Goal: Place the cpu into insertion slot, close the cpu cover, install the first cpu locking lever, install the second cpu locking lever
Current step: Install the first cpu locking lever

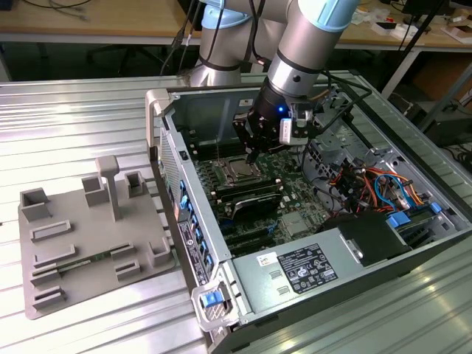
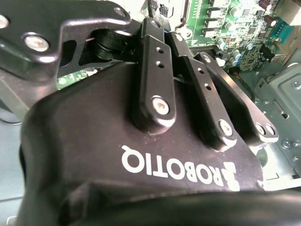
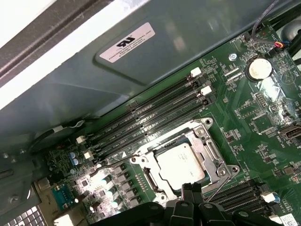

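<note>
The cpu (image 3: 181, 161) lies flat in the insertion slot (image 3: 151, 180) on the green board, its dull silver top showing. Around it the cpu cover (image 3: 210, 148) lies down as a thin metal frame. In the exterior view the cpu (image 1: 237, 172) sits just under my gripper (image 1: 253, 155), whose fingers come together in one point. My gripper (image 3: 191, 190) stands at the socket's edge with its fingertips (image 3: 186, 189) pressed together, nothing visibly between them. A thin wire lever (image 3: 220, 186) slants from the socket's corner toward the fingers. From behind, the black fingers (image 2: 155, 70) hide the socket.
Long black memory slots (image 3: 155, 110) run beside the socket, with more of them (image 1: 254, 198) in the exterior view. The open computer case (image 1: 173, 158) walls the board in. Cables (image 1: 369, 181) and a power supply (image 1: 306, 269) lie at the exterior view's right. A grey fixture plate (image 1: 88, 236) lies at its left.
</note>
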Motion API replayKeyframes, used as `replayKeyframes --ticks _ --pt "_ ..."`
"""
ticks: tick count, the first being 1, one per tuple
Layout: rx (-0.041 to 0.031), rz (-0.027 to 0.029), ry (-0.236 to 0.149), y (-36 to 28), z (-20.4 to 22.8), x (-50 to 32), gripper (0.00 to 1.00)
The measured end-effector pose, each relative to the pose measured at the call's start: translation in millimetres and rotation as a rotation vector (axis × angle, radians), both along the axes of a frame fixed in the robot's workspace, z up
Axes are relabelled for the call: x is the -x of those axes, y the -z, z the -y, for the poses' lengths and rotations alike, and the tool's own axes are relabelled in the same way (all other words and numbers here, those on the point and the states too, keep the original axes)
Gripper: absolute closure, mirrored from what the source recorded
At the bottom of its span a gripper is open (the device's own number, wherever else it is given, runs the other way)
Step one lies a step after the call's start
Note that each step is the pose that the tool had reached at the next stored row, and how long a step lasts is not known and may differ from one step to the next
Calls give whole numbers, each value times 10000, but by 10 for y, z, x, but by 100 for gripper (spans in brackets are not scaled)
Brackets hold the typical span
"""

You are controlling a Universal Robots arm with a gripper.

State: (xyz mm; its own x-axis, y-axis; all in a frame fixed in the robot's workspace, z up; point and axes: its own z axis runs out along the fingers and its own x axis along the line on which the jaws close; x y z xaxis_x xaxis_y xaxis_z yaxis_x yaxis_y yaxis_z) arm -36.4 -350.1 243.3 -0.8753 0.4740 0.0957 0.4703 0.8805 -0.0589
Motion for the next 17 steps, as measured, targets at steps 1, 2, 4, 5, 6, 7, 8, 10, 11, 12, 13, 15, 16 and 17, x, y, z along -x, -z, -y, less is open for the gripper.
replayKeyframes --ticks 1,2,4,5,6,7,8,10,11,12,13,15,16,17 --pt "-1 0 -14 0 0 0 89" --pt "-1 0 -37 0 0 0 89" --pt "-4 0 -69 0 0 0 89" --pt "-6 0 -96 0 0 0 89" --pt "-7 0 -130 0 0 0 89" --pt "-9 0 -157 0 0 0 89" --pt "-9 -1 -183 0 0 0 89" --pt "-10 0 -215 0 0 0 89" --pt "-11 0 -231 0 0 0 89" --pt "-11 0 -247 0 0 0 89" --pt "-12 0 -271 0 0 0 89" --pt "-15 0 -331 0 0 0 89" --pt "-16 0 -353 0 0 0 89" --pt "-17 0 -367 0 0 0 89"
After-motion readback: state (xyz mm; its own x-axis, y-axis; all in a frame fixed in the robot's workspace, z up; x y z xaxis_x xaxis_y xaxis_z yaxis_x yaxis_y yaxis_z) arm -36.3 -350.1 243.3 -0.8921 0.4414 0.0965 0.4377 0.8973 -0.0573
